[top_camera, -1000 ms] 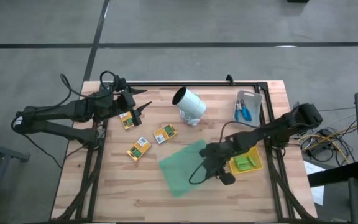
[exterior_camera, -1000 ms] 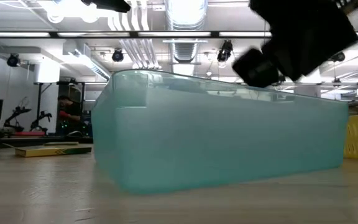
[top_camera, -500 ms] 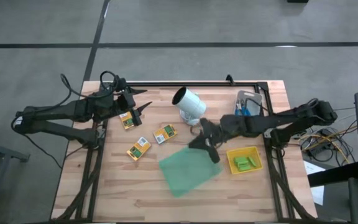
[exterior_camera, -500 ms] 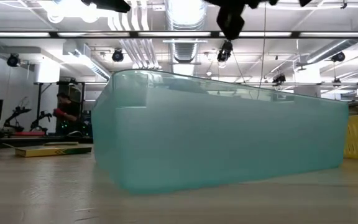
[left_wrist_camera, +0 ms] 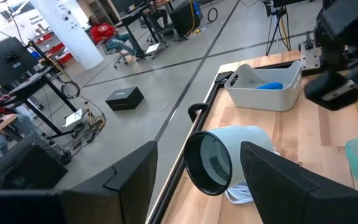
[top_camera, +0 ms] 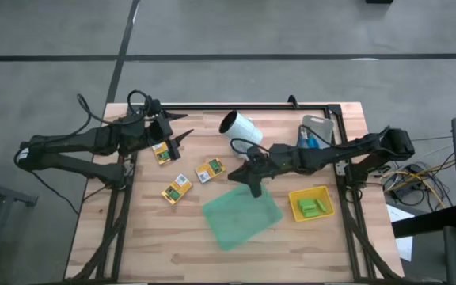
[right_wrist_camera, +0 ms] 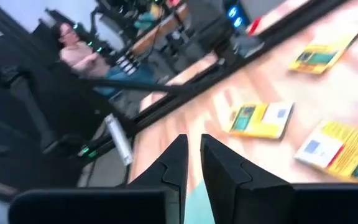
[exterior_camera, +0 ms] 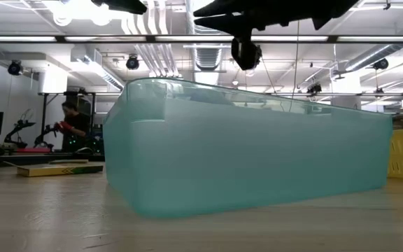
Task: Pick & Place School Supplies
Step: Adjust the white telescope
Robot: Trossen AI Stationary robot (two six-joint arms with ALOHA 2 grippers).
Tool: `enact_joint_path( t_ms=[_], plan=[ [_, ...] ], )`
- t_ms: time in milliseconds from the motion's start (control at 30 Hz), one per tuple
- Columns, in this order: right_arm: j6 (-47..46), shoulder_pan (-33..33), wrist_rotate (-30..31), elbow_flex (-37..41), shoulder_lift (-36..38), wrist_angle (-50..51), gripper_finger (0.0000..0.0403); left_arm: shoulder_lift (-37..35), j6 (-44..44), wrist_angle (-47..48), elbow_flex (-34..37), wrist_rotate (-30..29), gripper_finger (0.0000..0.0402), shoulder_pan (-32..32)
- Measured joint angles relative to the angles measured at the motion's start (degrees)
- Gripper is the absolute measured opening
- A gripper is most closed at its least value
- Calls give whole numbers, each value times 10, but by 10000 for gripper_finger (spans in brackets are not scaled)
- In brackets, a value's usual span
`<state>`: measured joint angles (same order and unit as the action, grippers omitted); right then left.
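1. High view: on the wooden worktop [top_camera: 172, 237] three yellow-and-green packets [top_camera: 210, 170] lie in the left half: one just beside the left gripper [top_camera: 182, 138], one near the middle, one lower left of it. The left gripper rests near the worktop's back left edge, jaws released and grasping nothing.
2. Same view: the right gripper [top_camera: 248, 176] reaches across from the right side to the middle of the worktop, just above the back edge of the translucent green tray [top_camera: 240, 215] and right of the middle packet. A white cylinder [top_camera: 240, 127] lies on its side behind it. The light-green blocks [top_camera: 313, 207] sit in the yellow tray [top_camera: 298, 198] at the right; blue-handled scissors [top_camera: 308, 142] lie in a grey bin [top_camera: 319, 123] at the back right.
3. Low view: the green tray fills the foreground, one packet lies flat at the far left, and the yellow tray's edge shows at the right. A dark arm [exterior_camera: 271, 10] crosses overhead. A person stands in the room behind.
4. Left wrist view: the spread fingers [left_wrist_camera: 129, 177] frame the white cylinder; the grey bin with a blue handle stands beyond it.
5. Right wrist view: the fingers [right_wrist_camera: 176, 165] stand almost together, clenched on nothing, with the three packets on the worktop ahead. A person sits in the room beyond.
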<state>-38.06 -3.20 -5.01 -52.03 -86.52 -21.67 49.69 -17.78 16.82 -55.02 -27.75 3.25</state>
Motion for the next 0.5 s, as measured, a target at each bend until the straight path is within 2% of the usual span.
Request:
enact_joint_path(
  t_ms=[100,167,367,500],
  plan=[
    [47,2,43,0,6,17,55,0,0,0,0,0,236,0],
    [51,3,85,0,16,73,63,0,0,0,0,0,236,0],
    [-33,2,146,-1,36,277,92,0,0,0,0,0,236,0],
    [-73,3,211,0,34,334,104,0,0,0,0,0,236,0]
  ],
)
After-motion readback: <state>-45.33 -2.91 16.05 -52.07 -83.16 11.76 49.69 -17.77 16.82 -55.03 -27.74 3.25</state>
